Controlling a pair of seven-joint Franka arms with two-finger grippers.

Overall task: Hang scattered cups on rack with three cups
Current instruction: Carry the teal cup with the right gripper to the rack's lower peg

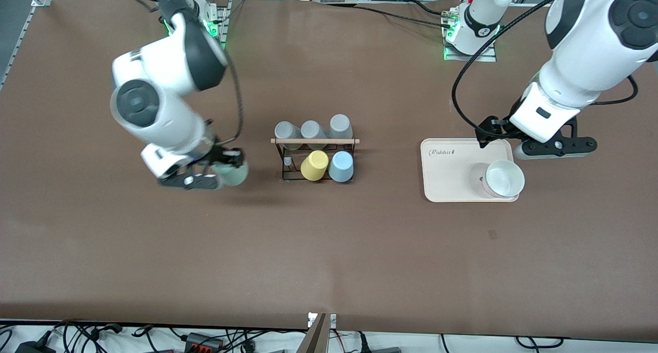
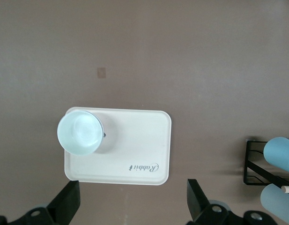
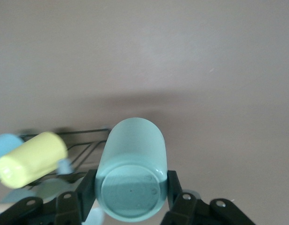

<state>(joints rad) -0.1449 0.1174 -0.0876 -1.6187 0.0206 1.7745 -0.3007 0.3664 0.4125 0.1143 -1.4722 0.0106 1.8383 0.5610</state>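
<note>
The right gripper (image 1: 218, 174) clamps the mint cup (image 1: 234, 172) in the air beside the rack (image 1: 314, 158); the blue cup (image 1: 341, 166) already hangs there. The left gripper (image 1: 501, 137) waits open above the tray (image 1: 447, 178).

A high front camera faces the robots across the desk (image 1: 329, 250), taking in both arms. The left wrist camera looks straight down on the cream tray (image 2: 135, 154), shared with the front view; the right wrist camera sits close above the rack (image 3: 83, 150).

The brown table (image 1: 329, 250) carries the black rack (image 1: 314, 160) and cream tray (image 1: 447, 175).
</note>
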